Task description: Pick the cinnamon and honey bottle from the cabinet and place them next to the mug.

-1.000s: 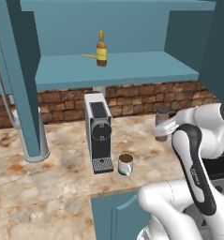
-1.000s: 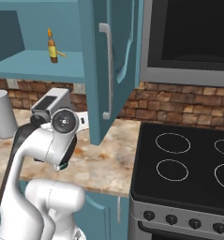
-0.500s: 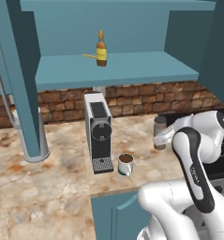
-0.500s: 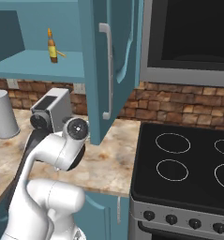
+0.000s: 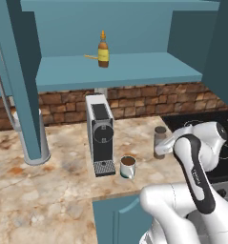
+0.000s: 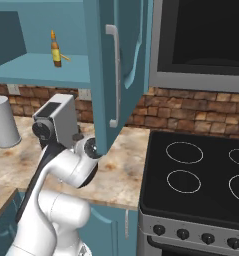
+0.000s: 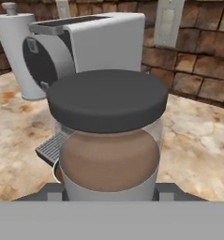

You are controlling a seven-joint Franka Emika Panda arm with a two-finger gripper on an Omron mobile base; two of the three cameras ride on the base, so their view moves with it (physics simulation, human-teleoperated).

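Your cinnamon jar (image 5: 160,141) – brown, dark grey lid – is held upright in the gripper near the white mug (image 5: 128,167) of brown liquid on the tabletop. The honey bottle (image 5: 103,50) stands upright on the teal cabinet (image 5: 120,70) shelf.

A home kitchen is showing here. A marbled stone counter (image 5: 48,190) is running along a red-brick backsplash (image 5: 149,97), with a teal wall cabinet (image 5: 120,71) hanging open above it. A grey coffee machine (image 5: 101,133) is standing on the counter with a white mug (image 5: 128,167) of brown liquid sitting just beside it. A black stove (image 6: 201,185) with ring burners and front knobs is adjoining the counter, and a built-in microwave (image 6: 206,42) is sitting above it.
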